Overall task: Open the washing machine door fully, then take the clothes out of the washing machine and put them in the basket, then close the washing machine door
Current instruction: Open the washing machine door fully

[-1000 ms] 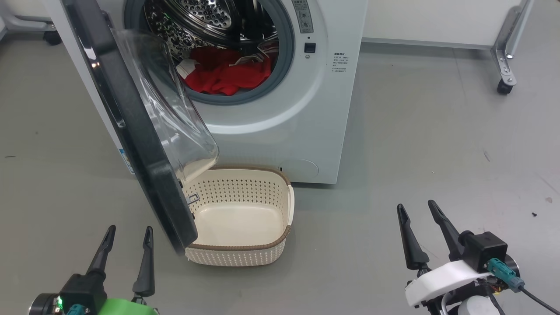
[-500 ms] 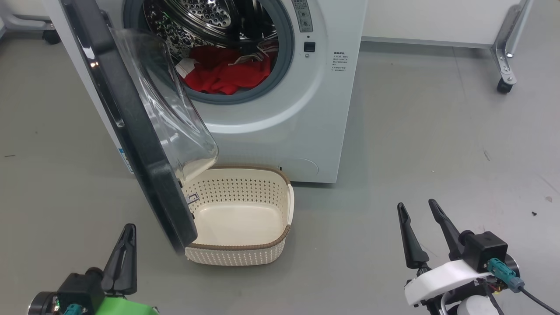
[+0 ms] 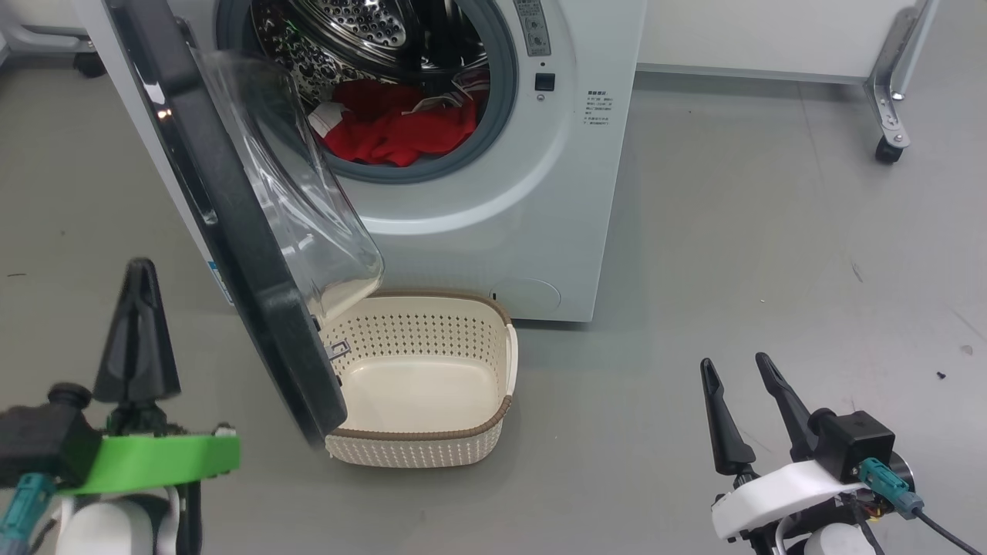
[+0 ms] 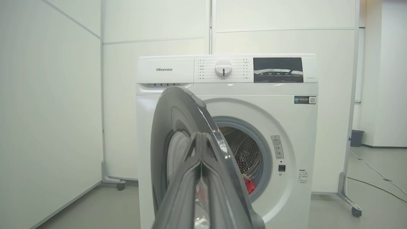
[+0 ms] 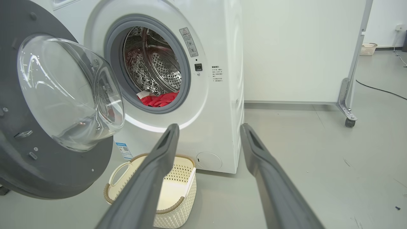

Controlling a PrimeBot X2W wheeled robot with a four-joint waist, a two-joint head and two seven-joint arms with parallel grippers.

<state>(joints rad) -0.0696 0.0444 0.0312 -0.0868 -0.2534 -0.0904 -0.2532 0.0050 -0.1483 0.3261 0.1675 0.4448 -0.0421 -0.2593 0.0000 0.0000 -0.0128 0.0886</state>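
Observation:
The white washing machine stands with its door swung partly open, the black rim and clear glass bowl jutting toward me. Red clothes lie in the steel drum, also seen as clothes in the right wrist view. The cream basket sits on the floor under the door's lower edge, nothing inside. My left gripper is shut and empty, raised left of the door's outer face. My right gripper stands open at the lower right, well clear of the machine.
Grey floor stretches to the right of the machine. A white partition on a wheeled metal foot stands at the back right, and another caster sits at the back left. A cable trails on the floor at the right.
My left gripper has shut and risen, moving left and up beside the door. The right gripper, door, basket and clothes have stayed put.

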